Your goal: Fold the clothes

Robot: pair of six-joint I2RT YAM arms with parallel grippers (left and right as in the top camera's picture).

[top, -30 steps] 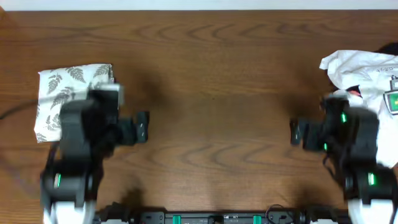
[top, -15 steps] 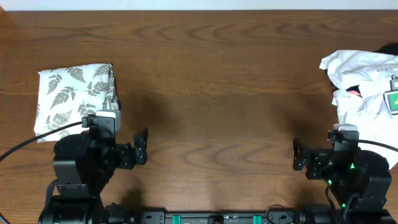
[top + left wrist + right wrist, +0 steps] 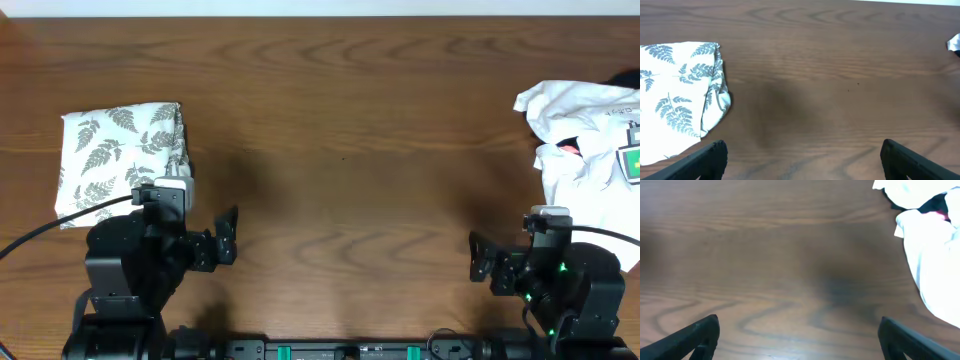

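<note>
Overhead: wood-grain table (image 3: 340,130), clothes (image 3: 115,155) folded far left; left end effector (image 3: 227,237), right end effector (image 3: 480,258) spread.

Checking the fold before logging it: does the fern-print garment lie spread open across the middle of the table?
No, the fern-print garment lies folded into a compact rectangle near the left edge of the table.

Clothes (image 3: 675,95) cropped left; white garment (image 3: 935,255) cropped right.

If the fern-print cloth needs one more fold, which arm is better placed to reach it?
Probably left. The left gripper, open, is close to the fern-print cloth; the right gripper is across the table, by the plain white garment.
</note>
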